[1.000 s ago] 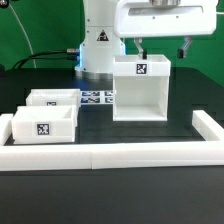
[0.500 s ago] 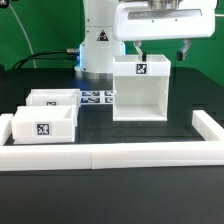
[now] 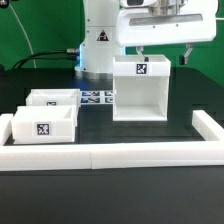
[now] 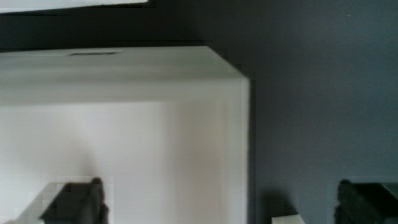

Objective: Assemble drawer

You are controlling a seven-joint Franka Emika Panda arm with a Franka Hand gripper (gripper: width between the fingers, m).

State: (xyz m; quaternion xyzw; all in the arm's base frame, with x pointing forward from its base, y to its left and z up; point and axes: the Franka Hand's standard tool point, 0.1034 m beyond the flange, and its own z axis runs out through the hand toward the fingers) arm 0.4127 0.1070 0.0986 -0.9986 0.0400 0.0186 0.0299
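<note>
The tall white drawer housing (image 3: 141,90) stands upright in the middle of the table, open side toward the front, with a tag on its top front. Two small open-top white boxes sit at the exterior view's left, one in front (image 3: 45,125) and one behind it (image 3: 52,98). My gripper (image 3: 163,52) hangs just above the housing's top, open and empty, with one finger over the top and the other beyond the right side. In the wrist view the housing's white top (image 4: 125,110) fills most of the left part of the frame, and the dark fingertips (image 4: 71,203) straddle its edge around my gripper (image 4: 219,205).
Long low white border blocks run along the front (image 3: 120,156) and the exterior view's right (image 3: 209,126). The marker board (image 3: 96,98) lies flat between the small boxes and the housing. The robot base (image 3: 97,45) stands behind.
The gripper has shifted slightly above the housing. The housing and both small boxes have not moved.
</note>
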